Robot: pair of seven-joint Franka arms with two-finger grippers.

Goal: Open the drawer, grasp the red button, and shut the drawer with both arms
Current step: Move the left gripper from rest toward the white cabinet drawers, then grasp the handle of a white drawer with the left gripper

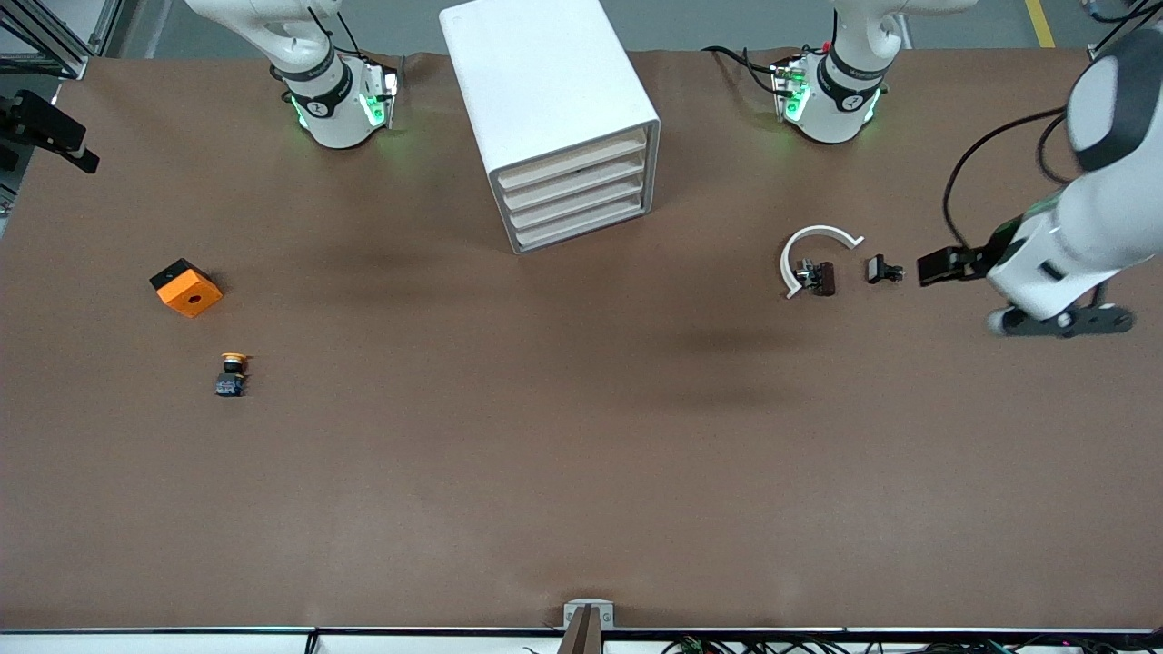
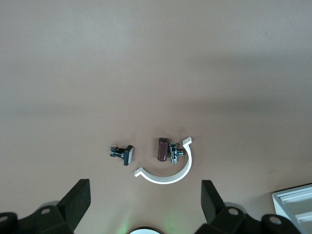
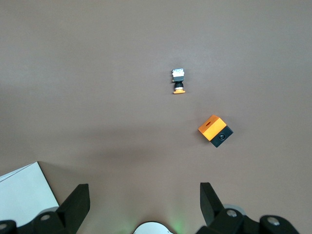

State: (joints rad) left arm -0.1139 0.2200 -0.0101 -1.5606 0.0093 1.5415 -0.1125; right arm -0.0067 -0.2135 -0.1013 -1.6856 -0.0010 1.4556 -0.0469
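The drawer [image 1: 583, 226], lowest of four in the white cabinet [image 1: 549, 109], sits closed; no red-capped button is visible. The left gripper [image 2: 145, 204] hangs spread wide over a white clamp ring [image 1: 813, 252], while the right gripper [image 3: 145, 204], likewise released, waits above bare table near an orange cube [image 1: 185, 287] and a yellow-capped button [image 1: 233, 373].

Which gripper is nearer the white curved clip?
Left. The left gripper hangs just beside the clip; the right gripper is over the right arm's end, near the orange cube.
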